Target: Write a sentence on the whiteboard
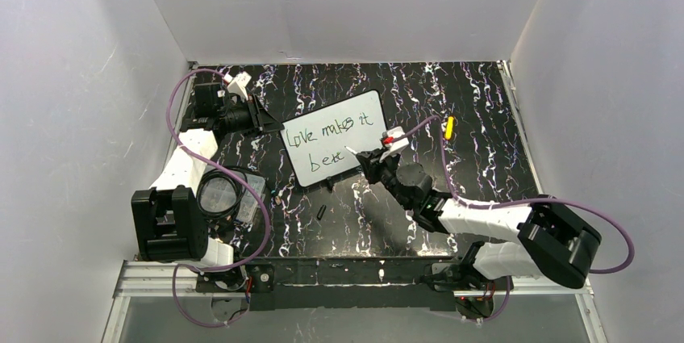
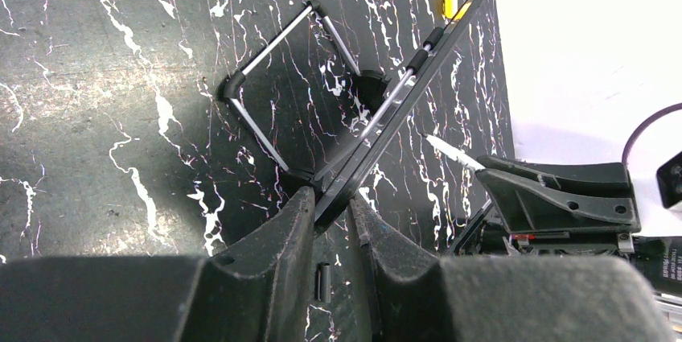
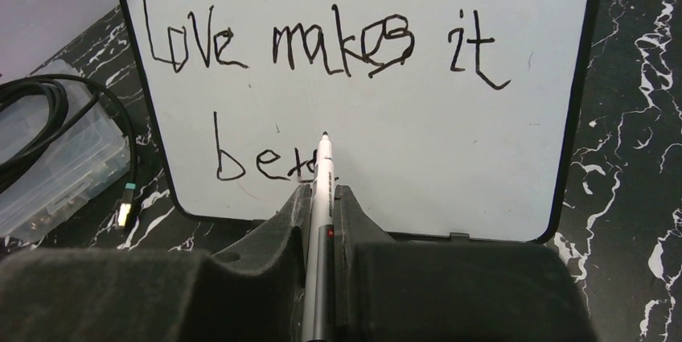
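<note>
Black marbled counter [image 1: 484, 165]. The whiteboard [image 1: 355, 113] stands tilted on it, directly ahead of the right gripper [image 3: 322, 193], and reads "Love makes it" with a partial second line, "bett". The left gripper [image 2: 331, 205] is clamped narrowly on the whiteboard's edge. The right gripper is closed around a pen [image 3: 324, 165], tip forward and a little off the board surface just past the last letter. A small yellow object [image 1: 449, 126] lies beyond the right gripper, apart from it.

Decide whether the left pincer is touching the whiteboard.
Touching. The left wrist view shows the left pincer closed on the black rim of the whiteboard, with no gap on either side.
</note>
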Controlling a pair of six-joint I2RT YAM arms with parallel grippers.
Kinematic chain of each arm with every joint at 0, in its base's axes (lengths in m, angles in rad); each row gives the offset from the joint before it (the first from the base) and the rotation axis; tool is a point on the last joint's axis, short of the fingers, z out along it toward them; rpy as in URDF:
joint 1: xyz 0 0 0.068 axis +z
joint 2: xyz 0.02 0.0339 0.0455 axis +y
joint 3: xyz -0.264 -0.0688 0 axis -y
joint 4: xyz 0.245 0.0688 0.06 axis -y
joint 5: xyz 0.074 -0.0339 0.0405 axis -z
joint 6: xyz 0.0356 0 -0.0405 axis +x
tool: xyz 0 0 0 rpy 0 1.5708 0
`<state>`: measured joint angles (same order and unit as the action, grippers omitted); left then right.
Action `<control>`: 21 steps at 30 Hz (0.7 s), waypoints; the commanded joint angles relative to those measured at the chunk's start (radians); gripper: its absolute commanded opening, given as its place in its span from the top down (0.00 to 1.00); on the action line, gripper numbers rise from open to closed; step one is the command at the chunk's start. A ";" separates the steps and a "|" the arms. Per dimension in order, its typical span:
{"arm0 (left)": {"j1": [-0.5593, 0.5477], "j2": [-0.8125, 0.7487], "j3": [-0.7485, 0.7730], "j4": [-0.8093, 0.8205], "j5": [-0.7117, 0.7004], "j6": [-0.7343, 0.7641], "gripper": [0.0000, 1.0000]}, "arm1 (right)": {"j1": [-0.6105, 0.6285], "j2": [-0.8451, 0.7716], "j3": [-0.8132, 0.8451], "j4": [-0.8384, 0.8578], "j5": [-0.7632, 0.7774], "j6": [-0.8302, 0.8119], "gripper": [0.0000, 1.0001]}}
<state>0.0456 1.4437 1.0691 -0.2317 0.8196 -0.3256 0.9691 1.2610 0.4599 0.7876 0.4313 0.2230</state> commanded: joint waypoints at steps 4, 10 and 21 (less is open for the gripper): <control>-0.011 -0.028 0.013 -0.015 0.018 0.000 0.81 | -0.029 0.052 0.020 0.045 -0.061 -0.004 0.99; -0.011 -0.025 0.014 -0.015 0.019 0.000 0.81 | -0.053 0.081 0.017 0.063 -0.058 0.011 0.99; -0.012 -0.020 0.017 -0.015 0.021 -0.001 0.81 | -0.063 0.132 0.035 0.075 -0.103 0.018 0.99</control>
<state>0.0444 1.4437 1.0691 -0.2317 0.8192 -0.3252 0.9100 1.3823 0.4599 0.7959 0.3447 0.2356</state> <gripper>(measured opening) 0.198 0.197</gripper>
